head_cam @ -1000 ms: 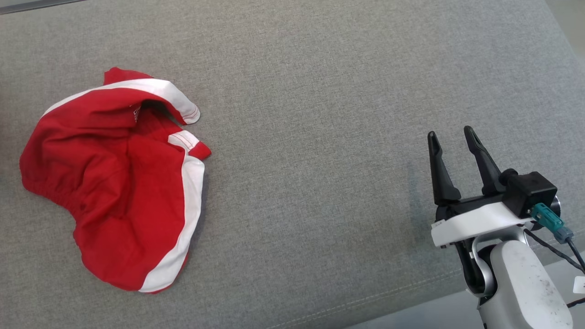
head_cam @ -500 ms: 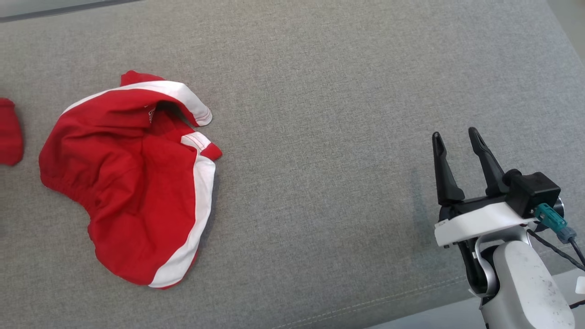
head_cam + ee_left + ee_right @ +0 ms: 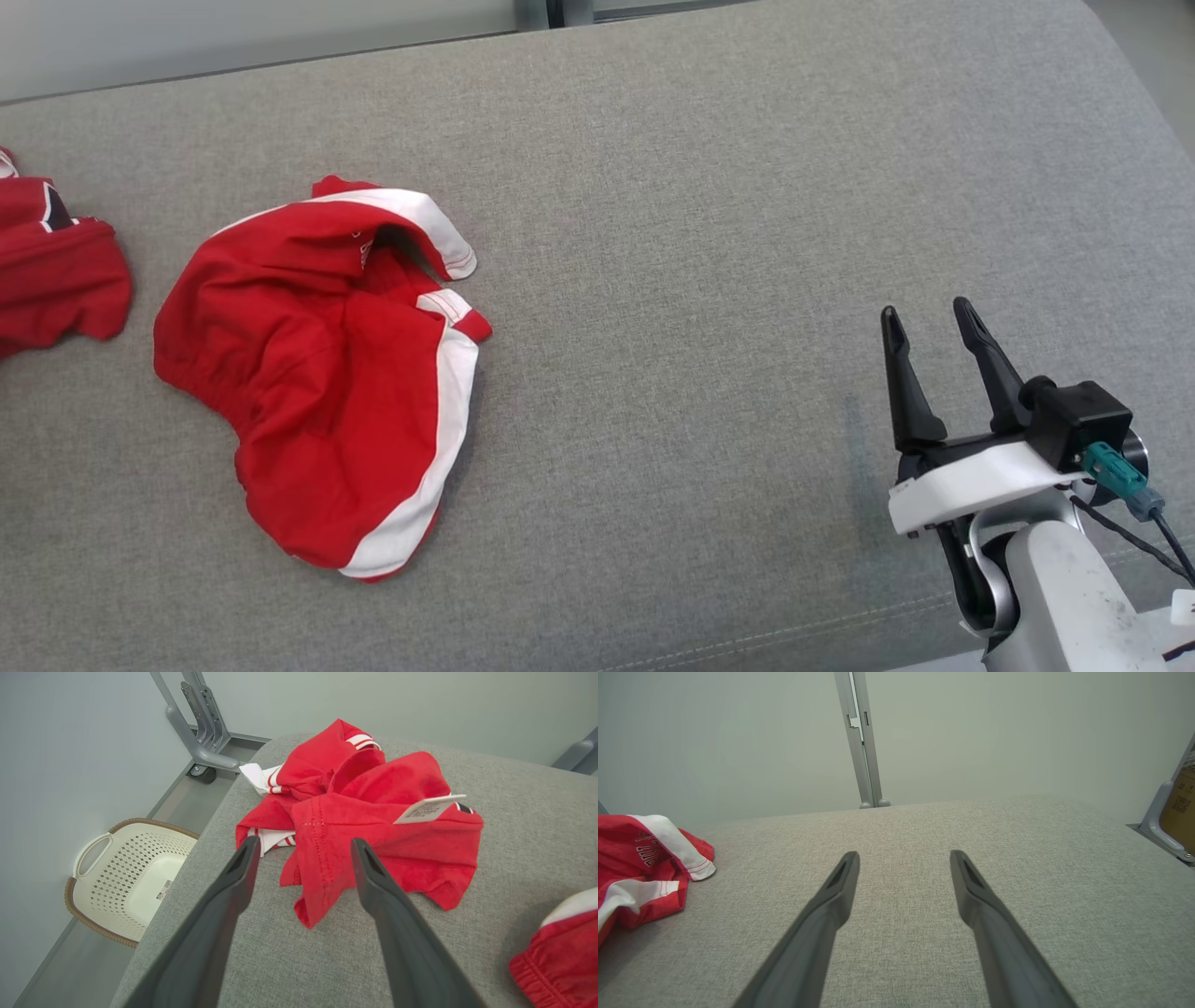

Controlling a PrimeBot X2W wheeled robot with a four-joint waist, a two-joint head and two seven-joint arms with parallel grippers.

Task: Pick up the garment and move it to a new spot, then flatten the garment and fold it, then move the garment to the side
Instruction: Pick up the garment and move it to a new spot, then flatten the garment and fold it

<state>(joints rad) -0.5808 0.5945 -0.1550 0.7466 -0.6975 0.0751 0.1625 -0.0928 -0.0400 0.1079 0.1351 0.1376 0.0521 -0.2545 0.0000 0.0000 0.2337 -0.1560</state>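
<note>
Grey woven fabric covers the surface (image 3: 709,224), which carries two garments. Compared with the head views of one second and half a second ago, the whole picture has shifted right and down: the camera has turned toward the left, and the things themselves have not moved. As a result, a tagged red garment (image 3: 56,280), absent one second ago, now lies in view at the left edge, and the far edge of the surface is visible. The red-and-white garment (image 3: 317,392) lies crumpled left of centre, near the tagged one but not touching it. The right end effector (image 3: 924,310) hangs over bare fabric at the near right, well apart from both garments, with fingers parted and holding nothing. The left end effector (image 3: 304,843) is likewise parted and empty. It points at the tagged red garment, which lies heaped near the left end of the surface. A perforated basket (image 3: 135,882) stands on the floor beyond that end. Judgement: the turn marks the tagged garment as the pick target, and the pick-up step has not begun. A white tag (image 3: 427,809) on the heap carries print too small to read. Dark lettering (image 3: 647,849) on the red-and-white garment cannot be read with confidence. The basket sticker is illegible.
</note>
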